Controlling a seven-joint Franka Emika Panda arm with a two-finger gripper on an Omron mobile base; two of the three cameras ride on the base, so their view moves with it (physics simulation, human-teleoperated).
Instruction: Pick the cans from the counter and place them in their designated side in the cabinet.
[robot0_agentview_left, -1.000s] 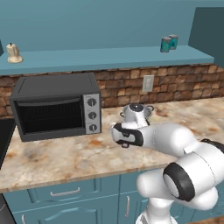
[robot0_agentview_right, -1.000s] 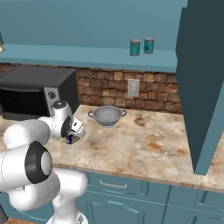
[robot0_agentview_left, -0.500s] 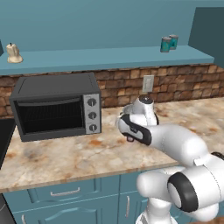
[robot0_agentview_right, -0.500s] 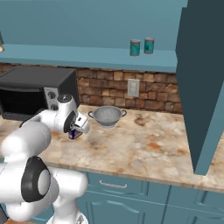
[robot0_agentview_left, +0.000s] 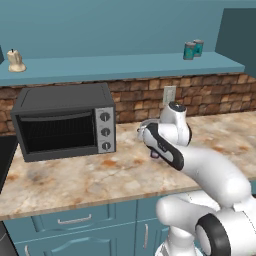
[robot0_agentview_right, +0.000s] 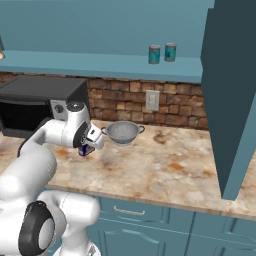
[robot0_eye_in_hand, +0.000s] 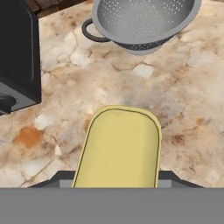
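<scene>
Dark blue can (robot0_eye_in_hand: 117, 146) with its yellow top is clasped between the fingers of the gripper (robot0_agentview_right: 86, 148), just above the counter (robot0_agentview_right: 165, 172).
Its long axis runs along the gripper; the cabinet (robot0_agentview_right: 100, 64) lies up and behind, two teal cans (robot0_agentview_right: 162, 53) at its right end.

Teal wall (robot0_agentview_left: 115, 25), brick backsplash (robot0_agentview_right: 175, 107), wall outlet (robot0_agentview_right: 151, 100), teal drawer fronts (robot0_agentview_right: 150, 220)

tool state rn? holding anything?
Tool: shut on the dark blue can with the yellow top, held above the counter.
</scene>
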